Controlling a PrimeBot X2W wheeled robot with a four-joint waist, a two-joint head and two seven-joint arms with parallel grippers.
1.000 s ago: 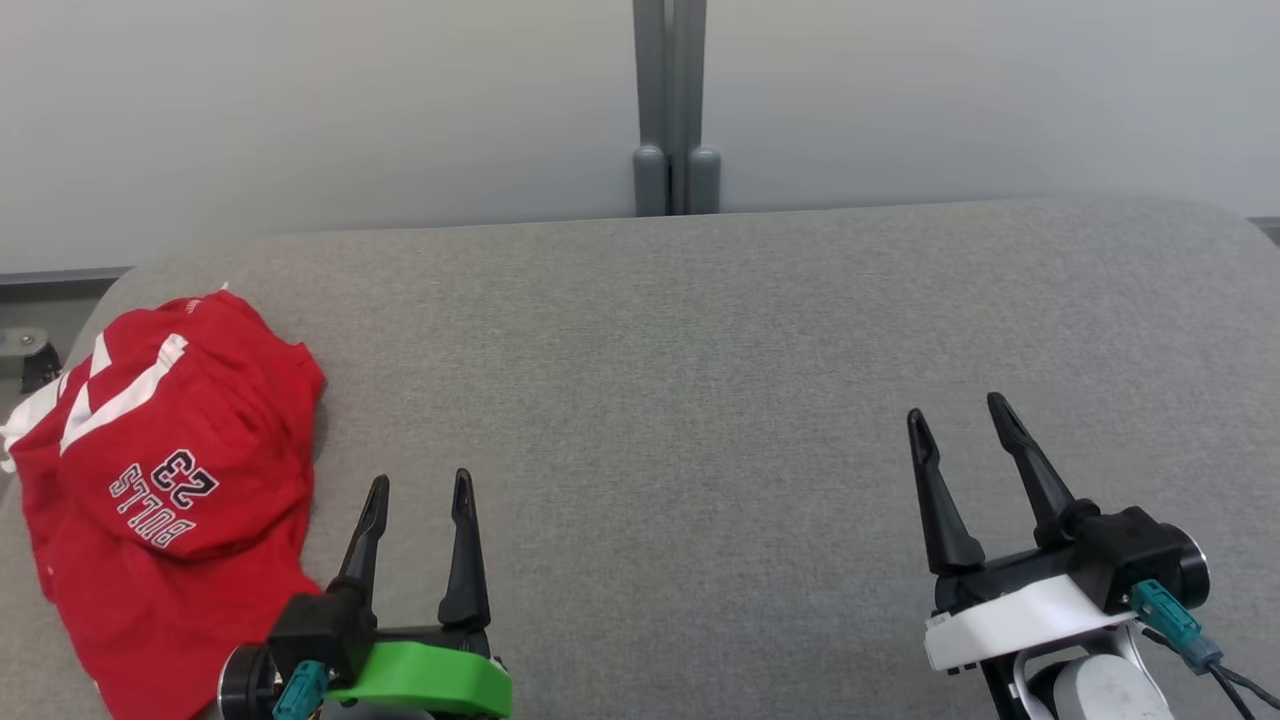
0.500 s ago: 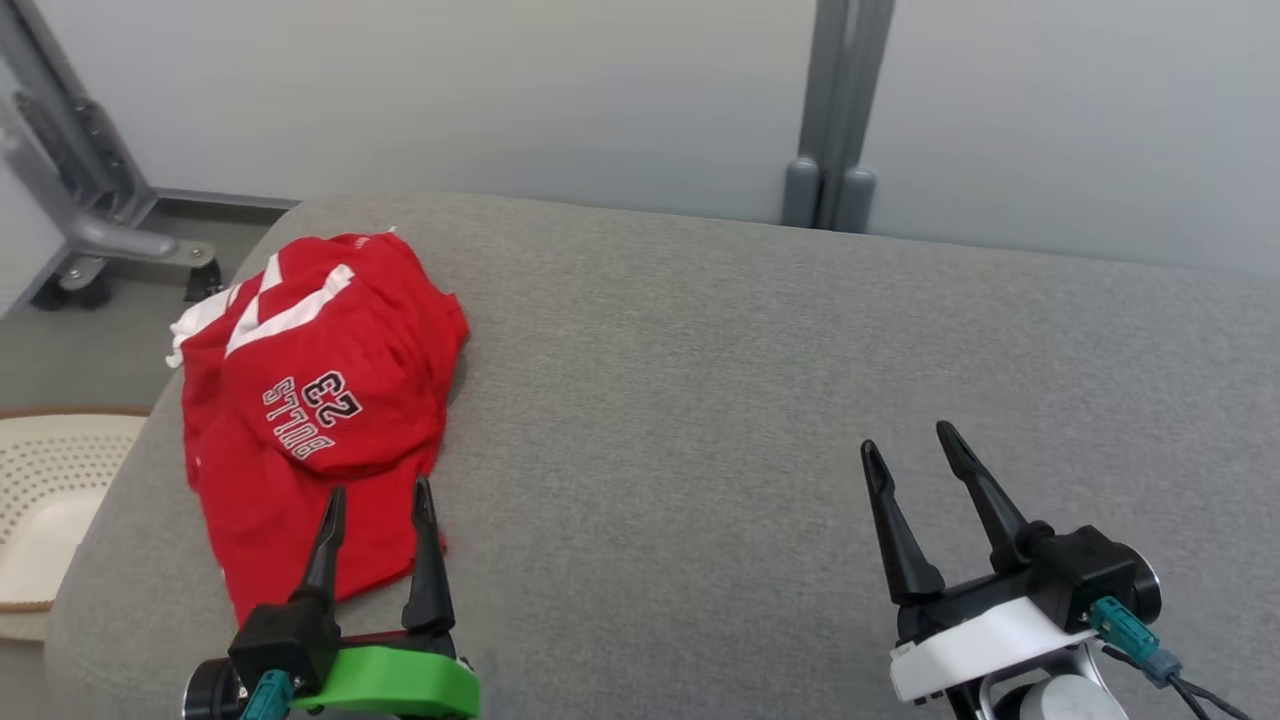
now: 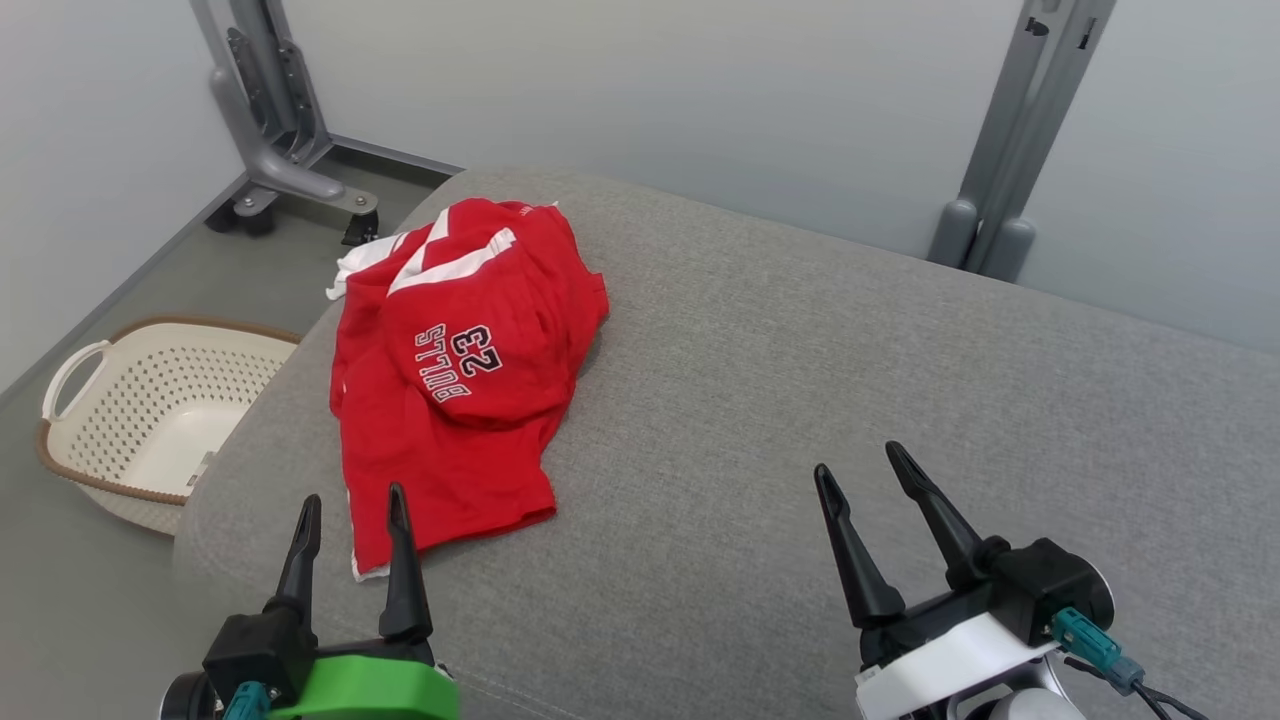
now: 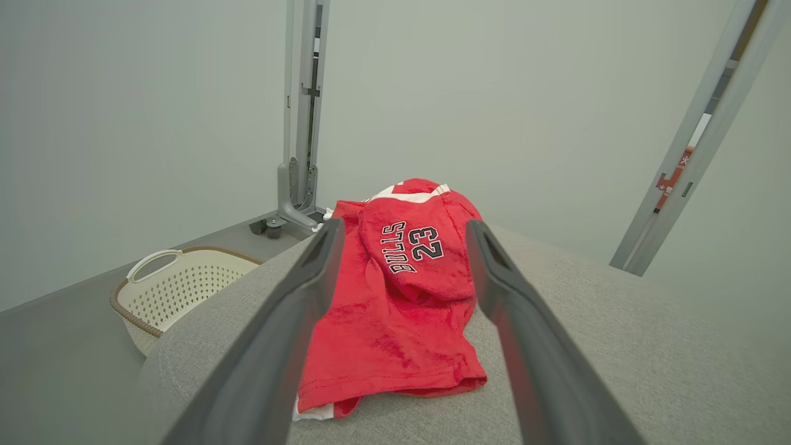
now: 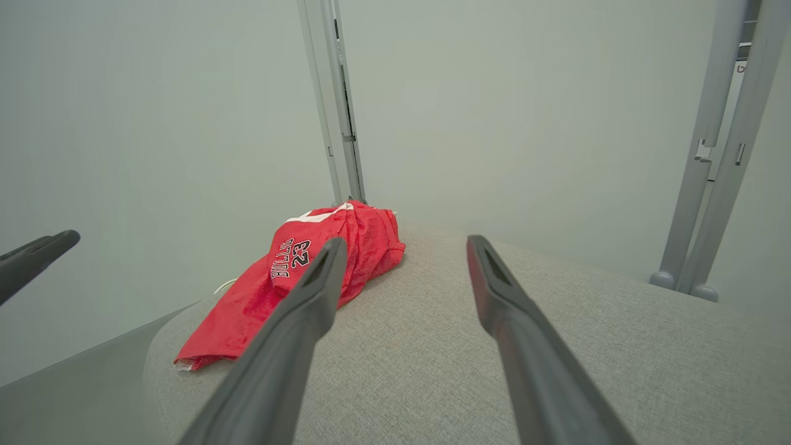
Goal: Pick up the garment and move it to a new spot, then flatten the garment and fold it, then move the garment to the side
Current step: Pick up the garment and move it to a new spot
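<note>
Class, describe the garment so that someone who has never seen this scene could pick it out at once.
Find the wide grey cushioned surface. Near its left end lies the garment, crumpled, red with white stripes. Unlike the cream basket on the floor beside it, it bears the print BULLS 23.

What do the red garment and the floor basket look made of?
The red garment looks like soft matte fabric, probably jersey knit: limp creases, stitched hem. The basket looks like smooth cream moulded plastic: perforated walls; its brown rim seems woven.
</note>
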